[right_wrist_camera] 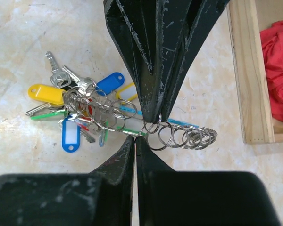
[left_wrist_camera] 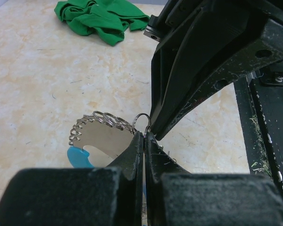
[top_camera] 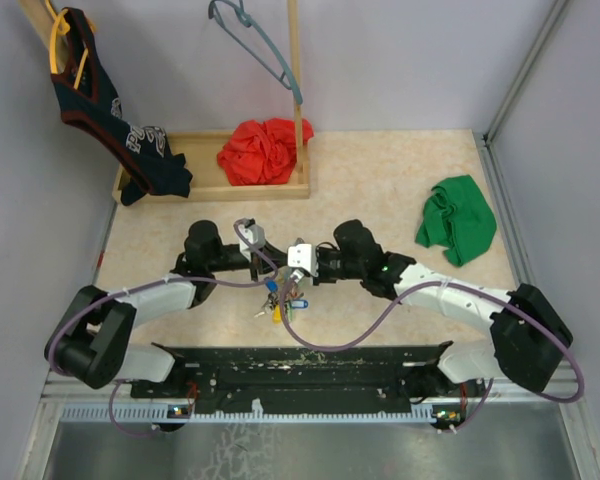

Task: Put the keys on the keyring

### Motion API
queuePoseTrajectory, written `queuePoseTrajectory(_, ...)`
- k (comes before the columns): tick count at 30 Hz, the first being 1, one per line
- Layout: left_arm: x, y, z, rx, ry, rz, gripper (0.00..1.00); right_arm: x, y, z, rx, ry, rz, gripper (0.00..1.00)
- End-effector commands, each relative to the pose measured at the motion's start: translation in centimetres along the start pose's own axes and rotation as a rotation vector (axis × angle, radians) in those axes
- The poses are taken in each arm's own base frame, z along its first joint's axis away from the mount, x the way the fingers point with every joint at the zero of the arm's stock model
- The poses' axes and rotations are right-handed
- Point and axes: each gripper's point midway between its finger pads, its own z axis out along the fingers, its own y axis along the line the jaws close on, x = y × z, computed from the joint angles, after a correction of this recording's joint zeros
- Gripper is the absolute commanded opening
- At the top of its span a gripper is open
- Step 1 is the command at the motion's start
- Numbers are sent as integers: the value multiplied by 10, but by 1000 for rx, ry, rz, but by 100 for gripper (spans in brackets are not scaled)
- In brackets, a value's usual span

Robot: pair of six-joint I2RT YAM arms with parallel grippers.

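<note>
Top external: both arms meet tip to tip mid-table (top_camera: 380,170), right over the bunch of small silver keys with coloured plastic tags (top_camera: 278,302). Around them:
- Shallow wooden tray (top_camera: 210,192) at the far edge, with a crumpled red cloth (top_camera: 265,150) in it.
- Crumpled green cloth (top_camera: 458,220) on the far right.
- Dark jersey (top_camera: 110,115) hanging at the far left.
- Grey-blue plastic hanger (top_camera: 260,45) up beside an upright wooden post (top_camera: 296,80).

All of these are well apart from the keys. A purple cable (top_camera: 360,335) droops off the right arm, just on the near side of the bunch.

Room: bare table left, right and beyond the keys. Walls close on three sides, and the arms' black base rail runs along the near edge.

Left wrist: left gripper (left_wrist_camera: 144,139) jaws pressed together. The other arm's black fingers fill the upper right and meet the same spot. One small wire ring sits at both tips, and I can't tell which jaws pinch it. A row of silver wire split rings (left_wrist_camera: 104,120) is strung along the keyring, a grey hoop with a light-blue section (left_wrist_camera: 79,157). It sits just left of the tips and is largely cut off by the arm's own fingers.

Right wrist: right gripper (right_wrist_camera: 135,141) jaws pressed together. The keys are fanned on the table to the left, with the split rings trailing right. Both sets of fingers hide where the rings join.
</note>
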Motion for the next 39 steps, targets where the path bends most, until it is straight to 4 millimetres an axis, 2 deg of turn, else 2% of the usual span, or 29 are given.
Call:
queuePoseTrajectory(1,-24,8,-2,-33,-57,114,0,-13,11,-13,-39,-26,34,6)
queuePoseTrajectory(4,-21,7,-3,-26,-49,125,0,-21,10,-24,-32,-76,66,22)
queuePoseTrajectory(8,-20,5,-4,-16,-41,148,0,-26,-2,-39,8,-167,141,30)
queuePoseTrajectory(15,-19,-5,-5,38,-42,171,0,-14,-35,-42,78,-212,312,31)
queuePoseTrajectory(19,-19,-7,-5,51,-41,181,0,-18,-48,-40,66,-283,405,29)
queuePoseTrajectory(24,-18,-8,-5,56,-40,180,0,-16,-61,-30,75,-292,529,27)
queuePoseTrajectory(29,-17,-8,-4,61,-37,175,0,-30,-54,-30,9,-356,559,27)
queuePoseTrajectory(39,-18,-10,-5,69,-39,175,0,-34,-54,-21,-43,-390,612,27)
